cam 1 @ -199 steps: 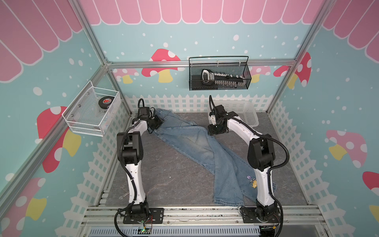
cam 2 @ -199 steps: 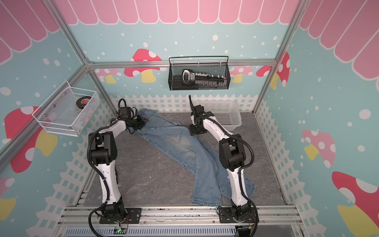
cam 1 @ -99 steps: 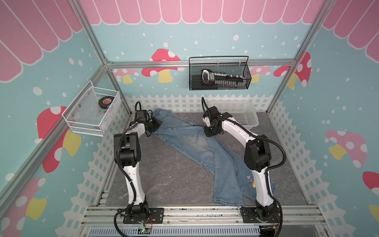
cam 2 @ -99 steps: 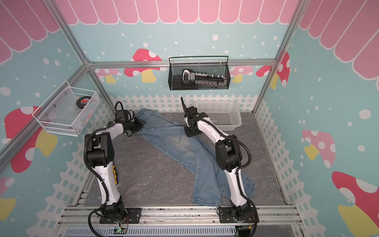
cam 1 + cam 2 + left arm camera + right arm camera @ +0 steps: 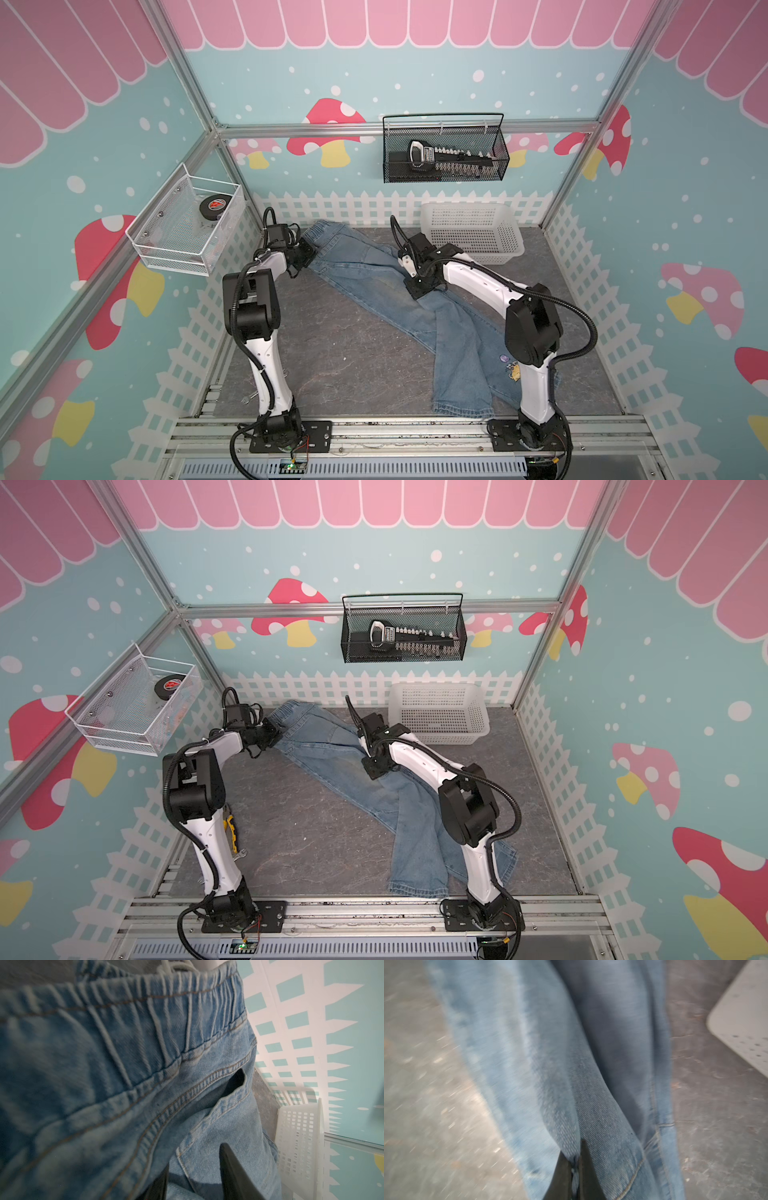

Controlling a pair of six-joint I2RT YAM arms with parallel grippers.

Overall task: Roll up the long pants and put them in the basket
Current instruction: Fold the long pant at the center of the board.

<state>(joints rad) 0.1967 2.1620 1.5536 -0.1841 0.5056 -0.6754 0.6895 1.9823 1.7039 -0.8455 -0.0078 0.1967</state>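
The long pants (image 5: pixel 374 282) are light blue jeans lying diagonally on the grey mat in both top views. The waistband is at the back left and the hems (image 5: pixel 461 409) are at the front right. A small cartoon patch (image 5: pixel 511 368) shows beside the right arm. My left gripper (image 5: pixel 309 253) is at the waistband's left end. In the left wrist view a fold of denim (image 5: pixel 124 1064) fills the gap of my left gripper (image 5: pixel 195 1159), below the gathered waistband and white drawstring. My right gripper (image 5: pixel 415 291) is on the middle of the pants. In the right wrist view my right gripper (image 5: pixel 574 1153) is shut on a raised ridge of denim (image 5: pixel 550 1064).
A white plastic basket (image 5: pixel 473 237) stands at the back right, close to the right gripper. A black wire basket (image 5: pixel 444 153) hangs on the back wall. A wire tray with a puck (image 5: pixel 187 226) hangs on the left wall. A yellow tool (image 5: pixel 230 833) lies by the left arm.
My right gripper has shifted slightly left and toward the front along the pants and closed from open onto a pinch of denim. My left arm shifted a little to the left, still at the waistband.
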